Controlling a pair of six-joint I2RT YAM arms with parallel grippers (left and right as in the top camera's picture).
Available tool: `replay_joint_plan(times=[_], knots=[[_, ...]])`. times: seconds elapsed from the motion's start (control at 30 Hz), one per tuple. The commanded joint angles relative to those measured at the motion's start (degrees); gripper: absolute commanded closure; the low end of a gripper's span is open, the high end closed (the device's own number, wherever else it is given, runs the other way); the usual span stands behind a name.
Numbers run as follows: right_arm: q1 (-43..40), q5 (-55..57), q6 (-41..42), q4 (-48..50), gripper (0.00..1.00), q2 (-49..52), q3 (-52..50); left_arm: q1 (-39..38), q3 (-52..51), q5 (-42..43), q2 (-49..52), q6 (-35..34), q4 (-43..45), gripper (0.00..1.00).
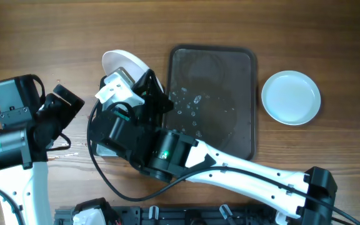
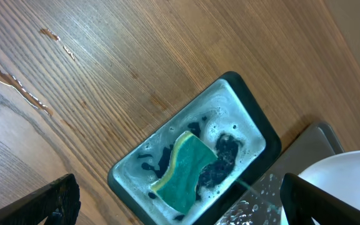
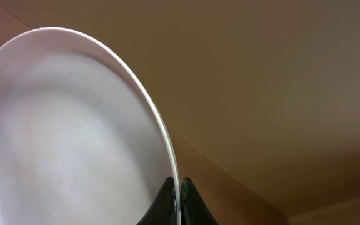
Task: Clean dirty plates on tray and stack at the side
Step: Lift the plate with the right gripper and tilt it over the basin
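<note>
My right gripper (image 3: 179, 199) is shut on the rim of a white plate (image 3: 67, 137) and holds it tilted on edge above the table, left of the dark tray (image 1: 227, 94); the plate's top (image 1: 120, 61) shows in the overhead view. My left gripper (image 2: 179, 209) is open and empty, hovering over a soapy dish (image 2: 245, 119) with a green sponge (image 2: 186, 169) in it. The held plate's edge (image 2: 349, 181) shows at the right of the left wrist view. A second white plate (image 1: 290, 97) lies flat right of the tray.
The tray's surface carries water drops and foam (image 1: 189, 106). Water streaks (image 2: 17, 87) lie on the wooden table left of the soapy dish. The right arm (image 1: 230, 172) crosses the table's front. The left arm's base (image 1: 14, 131) stands at the left.
</note>
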Motion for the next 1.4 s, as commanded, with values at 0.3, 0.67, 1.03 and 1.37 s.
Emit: replay_joint_plan(times=[0.3, 0.67, 1.03, 1.37], knots=[[0.39, -0.09, -12.98, 6.91, 0.96, -1.18, 1.18, 0.37, 0.92, 0.70, -0.26, 0.07, -0.02, 0.00], [-0.90, -6.82, -3.02, 4.13, 0.96, -1.07, 0.07, 0.37, 0.92, 0.70, -0.24, 0.07, -0.02, 0.00], [-6.10, -21.42, 3.41, -1.95, 0.96, 2.78, -4.98, 0.37, 0.92, 0.70, -0.26, 0.07, -0.02, 0.00], [-6.03, -21.64, 0.44, -0.87, 0.96, 2.75, -4.98, 0.37, 0.92, 0.70, -0.26, 0.07, -0.02, 0.00]])
